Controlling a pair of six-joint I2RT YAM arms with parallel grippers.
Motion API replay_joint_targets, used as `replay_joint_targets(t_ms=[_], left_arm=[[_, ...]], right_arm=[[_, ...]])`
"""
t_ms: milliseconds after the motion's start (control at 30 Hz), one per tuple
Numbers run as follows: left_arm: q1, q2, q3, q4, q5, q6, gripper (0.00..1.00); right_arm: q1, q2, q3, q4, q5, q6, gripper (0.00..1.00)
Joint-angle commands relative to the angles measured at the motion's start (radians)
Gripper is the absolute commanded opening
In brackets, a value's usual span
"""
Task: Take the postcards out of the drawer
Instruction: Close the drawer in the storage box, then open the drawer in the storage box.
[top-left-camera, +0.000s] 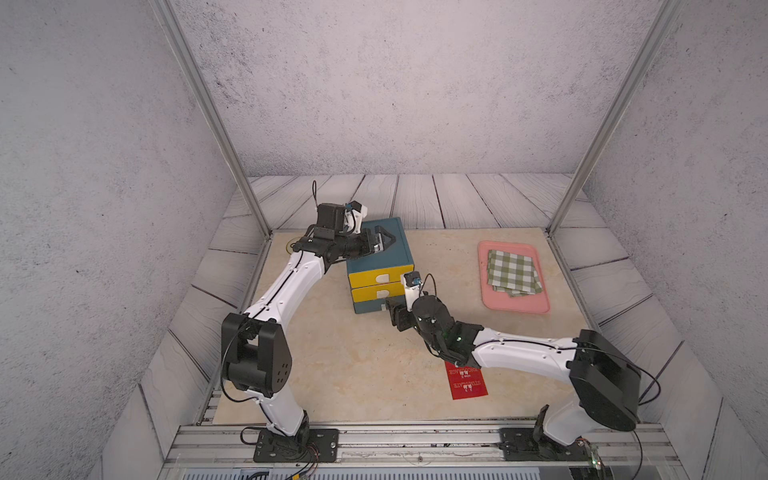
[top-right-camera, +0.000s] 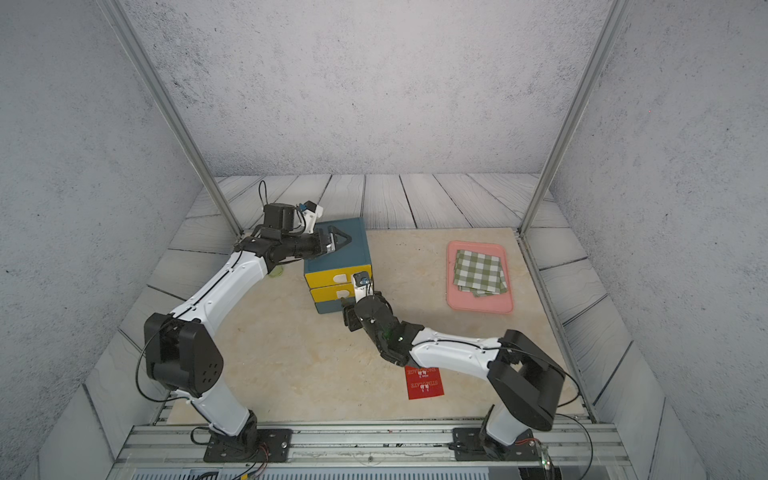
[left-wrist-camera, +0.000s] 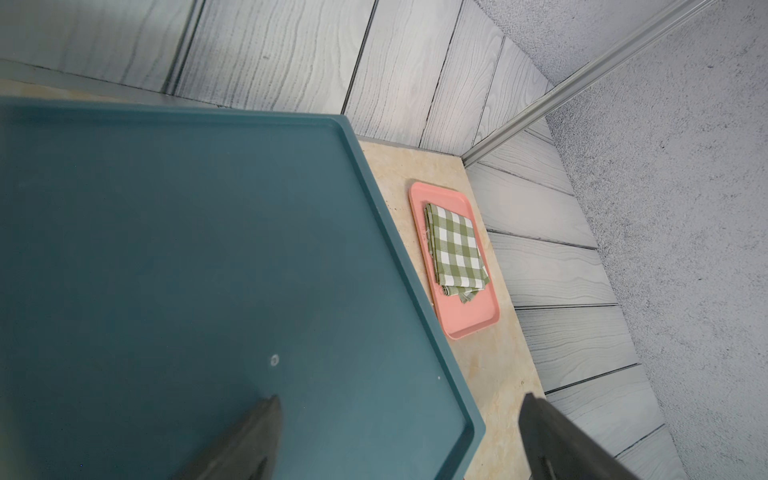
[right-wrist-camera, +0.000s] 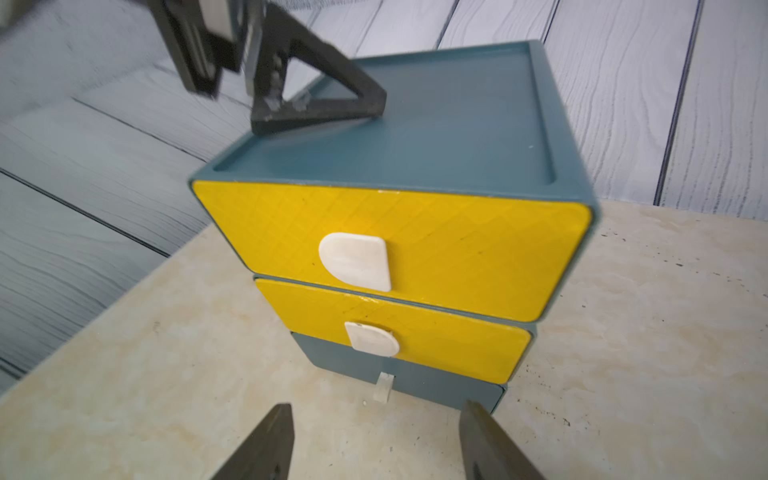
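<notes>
Already, the red postcards (top-left-camera: 467, 384) (top-right-camera: 424, 384) are seen lying flat on the table (top-left-camera: 353, 374), well behind the right gripper (top-left-camera: 390, 311) and partly tucked under its forearm. 2 blocks of white lettering are made out in both top views, but a 3rd card cannot be counted, so it is judged that some may remain inside.

Directly ahead of the right gripper (right-wrist-camera: 376, 409), whose jaws are spread with nothing between them, the bottom drawer (right-wrist-camera: 436, 382) of the teal cabinet (right-wrist-camera: 457, 124) is faced. Its small tab handle (right-wrist-camera: 384, 386) sits just beyond the fingertips. Above it, 2 yellow drawers (right-wrist-camera: 415, 232) are seen closed. Whether the bottom drawer is fully shut cannot be told.

The left gripper (top-left-camera: 380, 241) is held over the cabinet top with its jaws spread wide. Only 1 finger (right-wrist-camera: 316, 95) is laid on that surface, and nothing is pinched. Far off to the right gripper's outer side, a checked cloth (top-left-camera: 513, 272) rests on a pink tray (top-left-camera: 515, 305).

Several failures can be expected from here. The tab is thin, so it may be missed or slipped off. If the drawer is pulled while the cabinet is pressed so lightly, the whole cabinet could be dragged or tipped forward. The postcards could also be swept aside if the right forearm is drawn back low.
</notes>
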Motion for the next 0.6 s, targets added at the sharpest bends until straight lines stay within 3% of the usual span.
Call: replay_joint_targets(t_ms=[0, 267, 567], left_arm=[[0.014, 0.013, -0.008, -0.014, 0.016, 0.006, 0.96], [0.032, -0.031, -0.036, -0.032, 0.028, 0.033, 0.96], [0.060, -0.058, -0.052, -0.066, 0.050, 0.063, 0.96]], right_arm=[[-0.001, -0.073, -0.076, 0.051, -0.060, 0.211, 0.68], [-0.019, 0.023, -0.232, 0.438, -0.139, 0.669, 0.68], [-0.018, 0.294, -0.226, 0.860, -0.096, 1.003, 0.66]])
